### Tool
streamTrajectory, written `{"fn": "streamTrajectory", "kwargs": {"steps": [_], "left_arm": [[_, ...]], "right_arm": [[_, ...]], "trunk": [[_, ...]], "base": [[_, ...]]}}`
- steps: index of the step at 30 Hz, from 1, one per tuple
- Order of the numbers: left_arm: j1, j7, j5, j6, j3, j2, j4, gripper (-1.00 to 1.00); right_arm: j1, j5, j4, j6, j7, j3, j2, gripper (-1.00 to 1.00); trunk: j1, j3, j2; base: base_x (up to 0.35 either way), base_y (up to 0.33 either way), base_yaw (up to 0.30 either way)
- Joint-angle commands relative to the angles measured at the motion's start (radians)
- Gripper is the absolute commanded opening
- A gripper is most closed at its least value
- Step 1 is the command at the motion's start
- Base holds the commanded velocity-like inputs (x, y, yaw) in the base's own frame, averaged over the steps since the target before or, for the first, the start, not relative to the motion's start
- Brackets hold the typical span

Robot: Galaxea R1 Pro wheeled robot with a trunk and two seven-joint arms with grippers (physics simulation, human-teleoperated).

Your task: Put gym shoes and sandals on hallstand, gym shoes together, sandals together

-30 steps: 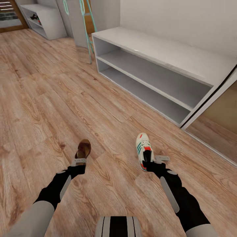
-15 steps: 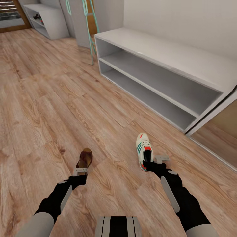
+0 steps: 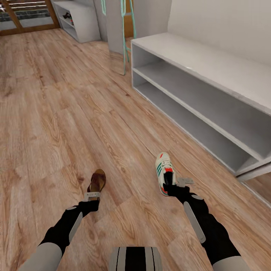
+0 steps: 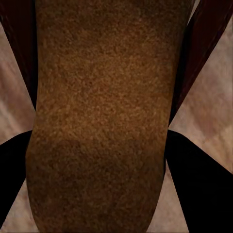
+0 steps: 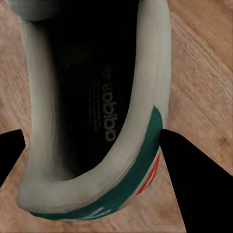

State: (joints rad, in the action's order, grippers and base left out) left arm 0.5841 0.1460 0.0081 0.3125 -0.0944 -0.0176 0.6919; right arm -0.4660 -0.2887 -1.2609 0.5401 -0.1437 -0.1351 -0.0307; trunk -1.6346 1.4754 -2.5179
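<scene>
The left gripper (image 3: pixel 91 195) is clamped on the heel end of a brown sandal (image 3: pixel 96 180), and the right gripper (image 3: pixel 174 183) is clamped on the heel rim of a white gym shoe (image 3: pixel 163 171) with green stripes; both are carried toe-forward above the corridor floor (image 3: pixel 56 113). Each looks light, the sandal's sole stiff and its insole suede-like, the sneaker's collar soft enough to squash, so a heel hold seems right. Beyond lies wood-plank laminate, with a pale grey two-bay shoe bench (image 3: pixel 226 75) against the wall at the robot's right, and another shelf unit (image 3: pixel 81 20) far down the corridor.
</scene>
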Motion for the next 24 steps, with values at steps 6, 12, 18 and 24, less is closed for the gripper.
{"fn": "streamTrajectory", "kwargs": {"steps": [6, 12, 18, 24], "left_arm": [[0.0, 0.006, 0.001, 0.007, -0.004, 0.001, 0.001, -1.0], [0.0, 0.006, 0.001, 0.007, -0.004, 0.001, 0.001, -1.0], [0.0, 0.006, 0.001, 0.007, -0.004, 0.001, 0.001, -1.0], [0.0, 0.006, 0.001, 0.007, -0.004, 0.001, 0.001, -1.0]], "right_arm": [[0.0, -0.011, -0.002, 0.003, -0.01, -0.003, -0.001, -1.0], [0.0, -0.005, -0.002, 0.003, -0.011, -0.003, -0.001, -1.0], [0.0, -0.003, -0.002, 0.003, -0.011, -0.003, -0.001, -1.0], [0.0, -0.003, -0.002, 0.003, -0.011, -0.003, -0.001, -1.0]], "trunk": [[0.0, 0.004, 0.0], [0.0, 0.0, 0.0], [0.0, -0.009, 0.0], [0.0, -0.018, 0.0]], "base": [[0.329, 0.136, 0.274], [0.315, 0.186, 0.233], [0.314, 0.188, 0.139], [0.314, 0.188, 0.11]]}}
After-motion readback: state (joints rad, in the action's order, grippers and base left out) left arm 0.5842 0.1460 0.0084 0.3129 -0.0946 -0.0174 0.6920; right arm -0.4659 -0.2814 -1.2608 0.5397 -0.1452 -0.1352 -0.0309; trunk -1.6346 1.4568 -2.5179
